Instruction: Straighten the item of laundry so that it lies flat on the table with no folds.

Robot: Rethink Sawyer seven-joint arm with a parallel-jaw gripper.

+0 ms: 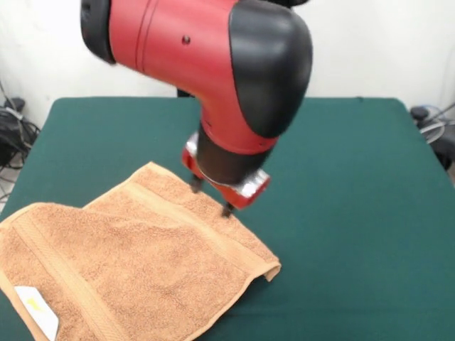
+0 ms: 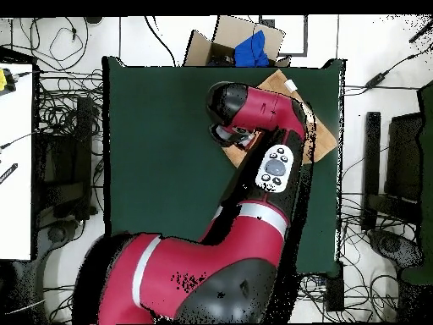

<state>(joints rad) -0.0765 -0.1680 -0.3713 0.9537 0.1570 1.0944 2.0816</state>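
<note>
claw (image 1: 211, 199) hovers with its two tips parted, just above the towel (image 1: 135, 263), gripping nothing. towel lies rumpled at a desk (image 1: 341, 185) corner, one flap folded over; soft, light terry, best pinched at that hem. overhead view hides part of it under the arm; front shows the white tag (image 1: 35, 310).

Front cam sits low and pretty close, looking across the table (image 1: 355, 177) at the arm (image 1: 213, 64), so the near table edge gets cropped. The overhead cam hangs high, staring straight down, catching the whole table (image 2: 161, 135) plus cable-strewn floor (image 2: 59, 152) around it. Both share the green tabletop, the arm (image 2: 262, 114) and the towel (image 1: 128, 270).
</note>
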